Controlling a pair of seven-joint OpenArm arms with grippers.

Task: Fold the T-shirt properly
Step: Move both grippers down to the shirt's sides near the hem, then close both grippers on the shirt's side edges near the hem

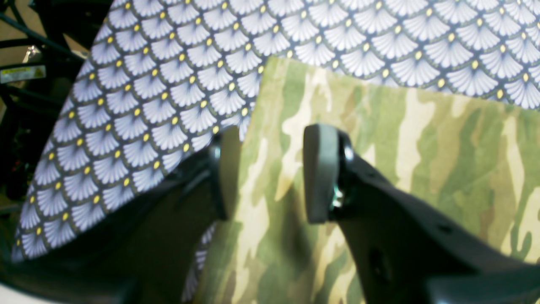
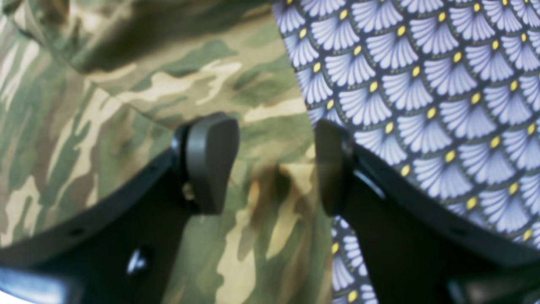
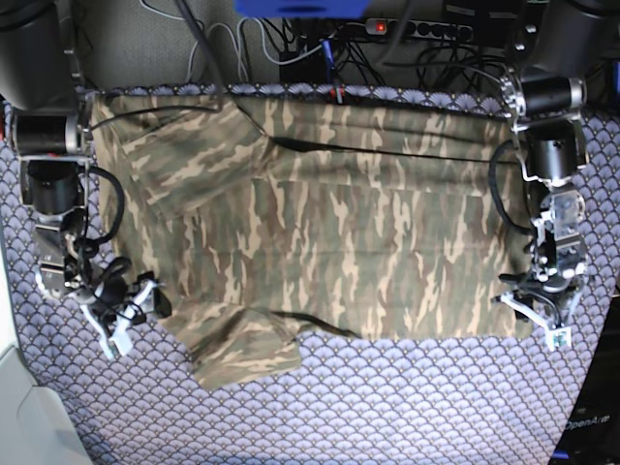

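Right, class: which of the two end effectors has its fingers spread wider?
The right end effector, over the T-shirt's edge: its fingers stand farther apart than those of the left one.

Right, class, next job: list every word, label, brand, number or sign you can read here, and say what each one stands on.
"OpenArm", possibly with a cut-off or unclear ending: pale lettering on the black surface at the lower right edge of the base view.
Too small and blurred to read: the print on the pale label with a yellow patch, stuck on black equipment at the left of the left wrist view.
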